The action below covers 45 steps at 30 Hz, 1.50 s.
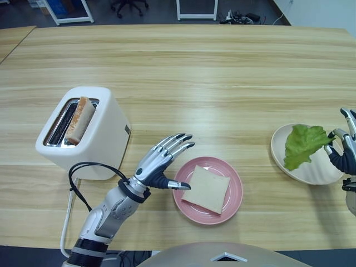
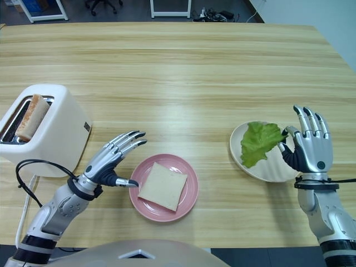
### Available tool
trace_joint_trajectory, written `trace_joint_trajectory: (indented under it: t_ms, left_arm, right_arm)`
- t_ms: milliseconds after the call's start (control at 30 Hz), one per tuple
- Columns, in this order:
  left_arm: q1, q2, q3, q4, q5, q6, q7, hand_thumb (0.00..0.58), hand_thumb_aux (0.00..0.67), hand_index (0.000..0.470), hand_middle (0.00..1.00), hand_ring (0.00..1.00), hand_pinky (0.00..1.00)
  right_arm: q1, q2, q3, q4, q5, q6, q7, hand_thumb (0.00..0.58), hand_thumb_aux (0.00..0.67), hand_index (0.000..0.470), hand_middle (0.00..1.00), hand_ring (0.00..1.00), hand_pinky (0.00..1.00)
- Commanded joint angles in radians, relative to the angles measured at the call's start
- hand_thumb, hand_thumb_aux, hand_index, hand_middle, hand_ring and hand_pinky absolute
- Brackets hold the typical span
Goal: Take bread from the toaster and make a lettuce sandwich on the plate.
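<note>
One pale bread slice [image 1: 206, 189] lay flat on the pink plate [image 1: 238, 194]; a browner slice [image 1: 79, 119] stood in the toaster [image 1: 108, 139] at the left. Our left hand [image 1: 161, 164] hung spread and empty beside the plate. Our right hand [image 2: 308, 147] pinched the crinkled green lettuce [image 2: 259, 142] over the beige dish [image 2: 272, 171], right; we judged lettuce and top slice still to come

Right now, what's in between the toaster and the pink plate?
The robot's left hand, open with fingers spread, hovers there between the toaster and the pink plate. Both eye views show it.
</note>
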Motion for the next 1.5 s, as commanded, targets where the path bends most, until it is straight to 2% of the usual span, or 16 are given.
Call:
trace_joint_trajectory:
  t_ms: [33, 200, 467, 700, 867, 1033, 1500]
  left_arm:
    - [0.003, -0.003, 0.003, 0.026, 0.001, 0.006, 0.009, 0.000, 0.000, 0.000, 0.00, 0.00, 0.00]
    - [-0.001, -0.004, 0.005, 0.044, 0.000, 0.005, 0.020, 0.000, 0.000, 0.000, 0.00, 0.00, 0.00]
    - [-0.038, -0.010, -0.004, 0.093, 0.000, 0.000, 0.031, 0.000, 0.000, 0.000, 0.00, 0.00, 0.00]
    - [-0.061, -0.019, -0.020, 0.120, 0.001, -0.007, 0.032, 0.000, 0.000, 0.000, 0.00, 0.00, 0.00]
    - [-0.067, -0.023, -0.033, 0.124, 0.002, -0.010, 0.029, 0.000, 0.000, 0.000, 0.00, 0.00, 0.00]
    - [-0.068, -0.019, -0.039, 0.126, -0.001, -0.013, 0.026, 0.000, 0.000, 0.000, 0.00, 0.00, 0.00]
    - [-0.046, -0.021, -0.039, 0.076, -0.006, -0.015, 0.024, 0.000, 0.000, 0.000, 0.00, 0.00, 0.00]
  right_arm:
    - [0.026, 0.034, -0.022, -0.090, -0.020, -0.019, 0.023, 0.580, 0.670, 0.470, 0.00, 0.00, 0.00]
    - [0.060, 0.066, -0.031, -0.237, 0.002, -0.096, 0.066, 0.580, 0.670, 0.470, 0.00, 0.00, 0.00]
    - [0.081, 0.127, 0.048, -0.422, 0.086, -0.329, 0.214, 0.580, 0.670, 0.470, 0.00, 0.00, 0.00]
    - [0.046, 0.220, 0.258, -0.379, 0.074, -0.476, 0.370, 0.580, 0.670, 0.470, 0.00, 0.00, 0.00]
    - [-0.040, 0.303, 0.344, -0.191, 0.023, -0.487, 0.406, 0.580, 0.670, 0.470, 0.00, 0.00, 0.00]
    - [-0.092, 0.328, 0.363, -0.043, -0.030, -0.473, 0.390, 0.580, 0.670, 0.470, 0.00, 0.00, 0.00]
    - [-0.210, 0.395, 0.362, 0.033, -0.093, -0.382, 0.340, 0.580, 0.670, 0.470, 0.00, 0.00, 0.00]
